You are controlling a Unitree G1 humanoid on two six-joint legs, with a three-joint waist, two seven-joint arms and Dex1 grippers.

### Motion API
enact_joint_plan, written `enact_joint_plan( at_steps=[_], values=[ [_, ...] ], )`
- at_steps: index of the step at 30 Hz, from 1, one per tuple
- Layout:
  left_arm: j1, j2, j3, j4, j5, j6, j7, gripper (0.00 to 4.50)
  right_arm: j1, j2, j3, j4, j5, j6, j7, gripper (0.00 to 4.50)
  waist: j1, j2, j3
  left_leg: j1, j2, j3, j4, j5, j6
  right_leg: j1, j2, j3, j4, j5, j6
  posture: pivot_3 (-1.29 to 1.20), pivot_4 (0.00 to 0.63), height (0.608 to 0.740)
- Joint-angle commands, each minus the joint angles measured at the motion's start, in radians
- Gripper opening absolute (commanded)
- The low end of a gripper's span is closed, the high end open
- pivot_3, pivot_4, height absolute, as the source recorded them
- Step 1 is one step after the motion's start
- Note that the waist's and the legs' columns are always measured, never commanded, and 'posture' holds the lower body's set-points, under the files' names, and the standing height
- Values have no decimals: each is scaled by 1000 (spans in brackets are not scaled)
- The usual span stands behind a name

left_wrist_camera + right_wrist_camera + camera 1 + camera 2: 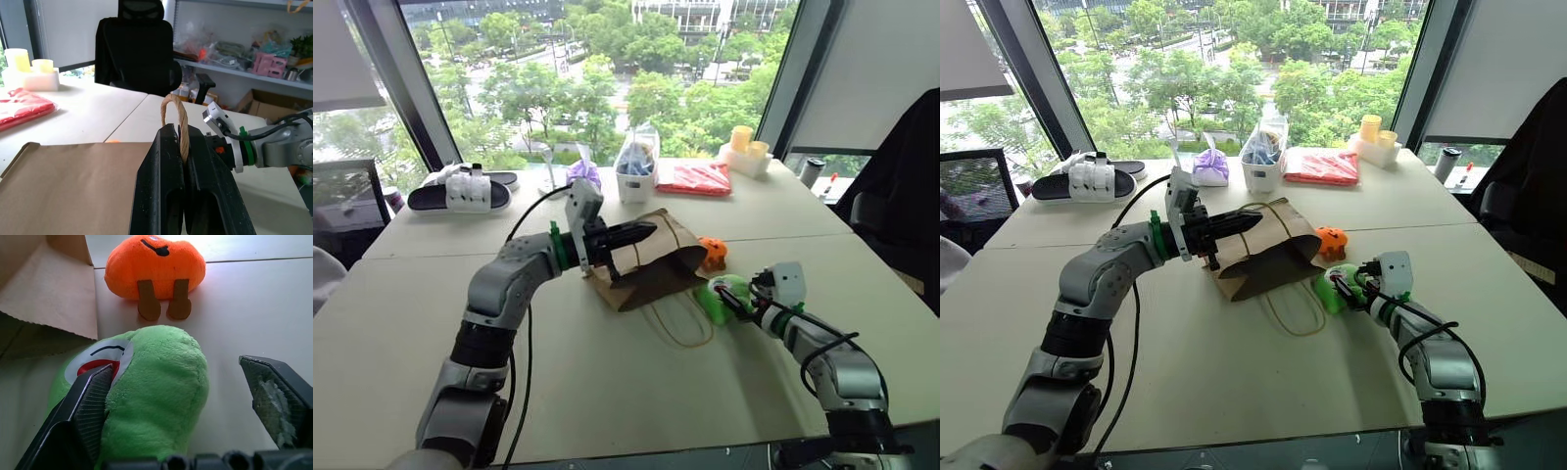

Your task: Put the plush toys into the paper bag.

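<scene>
Straddling the green plush toy [146, 391] with spread fingers, right gripper [181, 396] is lining up the first pick; closing comes next. Beyond, orange toy [156, 267] is waiting beside paper bag [651, 259], left gripper [185, 147] pinching its cord handle [177, 122].

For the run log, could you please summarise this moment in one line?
left gripper shut on brown paper bag's cord handle | right gripper open around green plush toy
</scene>
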Motion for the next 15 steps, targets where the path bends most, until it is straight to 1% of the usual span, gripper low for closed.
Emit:
enact_joint_plan(
  at_steps=[1,5,6,7,11,15],
  values=[
    [21,23,10,-61,-12,-4,-4,0,-8,29,-42,21,50,59,-10,2685,0,0,0,1,0,0,0,0,0,0,0,0,0,0,0,0,150,740],
    [31,33,5,-61,-8,-11,-7,0,-1,36,-79,-24,97,93,-10,576,1,0,0,2,0,0,0,0,0,2,0,0,0,0,0,0,150,740],
    [29,33,4,-57,-8,-14,-7,0,4,37,-95,-41,114,100,-9,174,2,0,0,2,0,0,0,0,0,2,0,0,0,0,0,0,150,740],
    [26,32,4,-50,-6,-16,-7,0,14,32,-113,-68,133,112,-5,51,2,0,0,2,0,-1,0,0,0,2,0,0,0,0,0,0,150,740],
    [0,28,10,-8,1,-34,-10,0,58,4,-221,-224,255,203,5,51,4,1,0,1,0,-1,0,0,0,2,0,0,0,0,0,0,150,740],
    [-21,15,22,22,-12,-46,-14,0,133,-42,-297,-447,476,368,62,51,2,1,1,0,0,-1,0,-1,1,1,0,0,-1,0,0,0,150,740]
  ],
)
